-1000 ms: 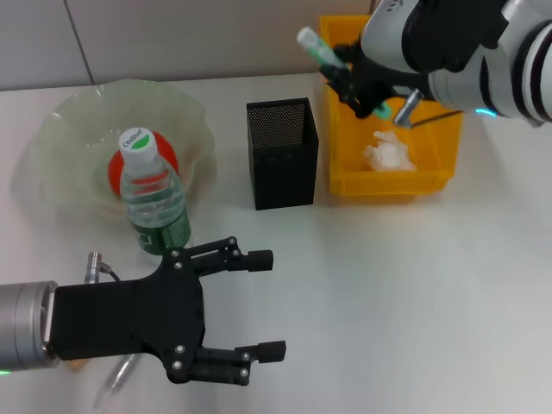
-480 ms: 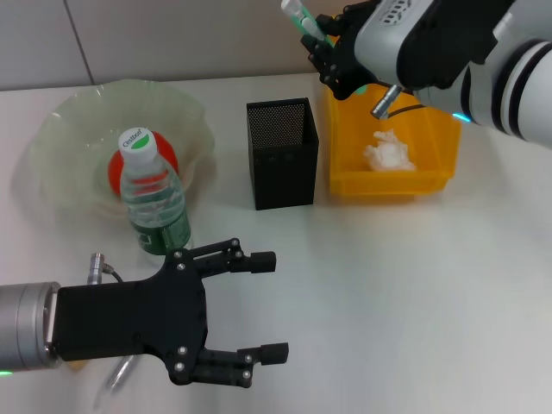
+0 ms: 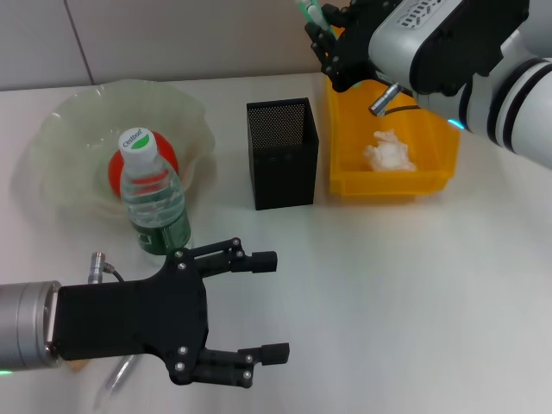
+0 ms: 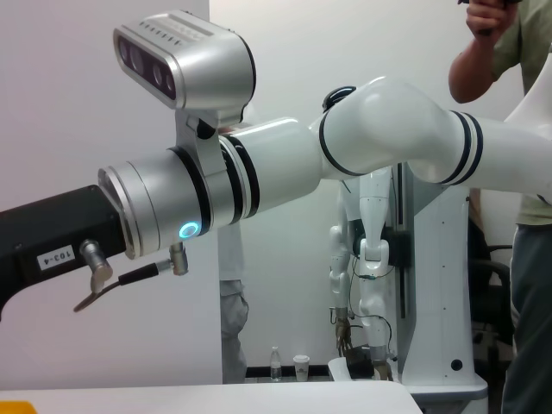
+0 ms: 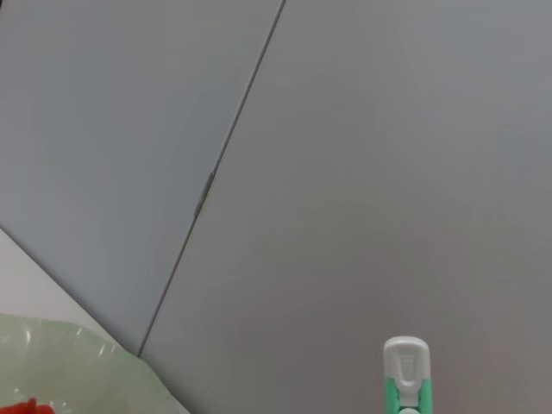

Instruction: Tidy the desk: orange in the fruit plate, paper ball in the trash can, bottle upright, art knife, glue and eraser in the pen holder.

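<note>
The right gripper (image 3: 332,47) hung above the yellow trash can (image 3: 435,177), fingers pinching a green-and-white art knife (image 3: 307,11) cut off at the frame's top edge. The paper ball (image 3: 386,153) lay in that can, beside the black pen holder (image 3: 281,153). The left gripper (image 3: 259,306), fingers spread, hovered over the desk (image 3: 414,293) near the upright bottle (image 3: 153,198), which partly hid the orange (image 3: 121,171) in the fruit plate (image 3: 69,121).

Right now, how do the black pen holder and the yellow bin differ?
The pen holder is black mesh, tall and narrow; the yellow bin is solid, low and wide. The bin holds the paper ball; nothing shows above the pen holder's rim. Both stand upright on the desk, side by side.
</note>
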Robot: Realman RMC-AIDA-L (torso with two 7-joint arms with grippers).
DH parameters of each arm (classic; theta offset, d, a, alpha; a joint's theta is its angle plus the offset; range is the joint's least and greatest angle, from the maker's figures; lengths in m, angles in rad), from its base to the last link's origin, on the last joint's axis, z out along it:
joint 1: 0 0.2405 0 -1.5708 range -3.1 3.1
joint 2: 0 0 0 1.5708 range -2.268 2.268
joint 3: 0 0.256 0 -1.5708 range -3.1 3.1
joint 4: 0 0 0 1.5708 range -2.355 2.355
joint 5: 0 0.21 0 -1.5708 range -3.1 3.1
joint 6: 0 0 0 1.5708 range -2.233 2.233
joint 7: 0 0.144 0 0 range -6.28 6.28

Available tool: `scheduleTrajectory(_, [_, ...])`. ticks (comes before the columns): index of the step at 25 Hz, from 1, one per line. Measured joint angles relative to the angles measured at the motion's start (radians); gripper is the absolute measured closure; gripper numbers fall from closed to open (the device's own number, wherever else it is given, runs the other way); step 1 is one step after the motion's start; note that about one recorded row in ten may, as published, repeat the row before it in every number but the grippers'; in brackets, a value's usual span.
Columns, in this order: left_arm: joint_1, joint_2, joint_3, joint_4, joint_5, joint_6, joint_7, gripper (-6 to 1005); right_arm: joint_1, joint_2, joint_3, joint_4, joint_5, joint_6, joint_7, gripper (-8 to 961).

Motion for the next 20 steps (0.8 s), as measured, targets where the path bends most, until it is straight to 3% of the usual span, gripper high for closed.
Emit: scheduleTrajectory(20, [-0.009, -0.002, -0.006, -0.006, 0.000, -0.003, 0.000, 135, 0.015, -0.004, -0.074, 0.118, 0.041, 0.217, 0.009, 770])
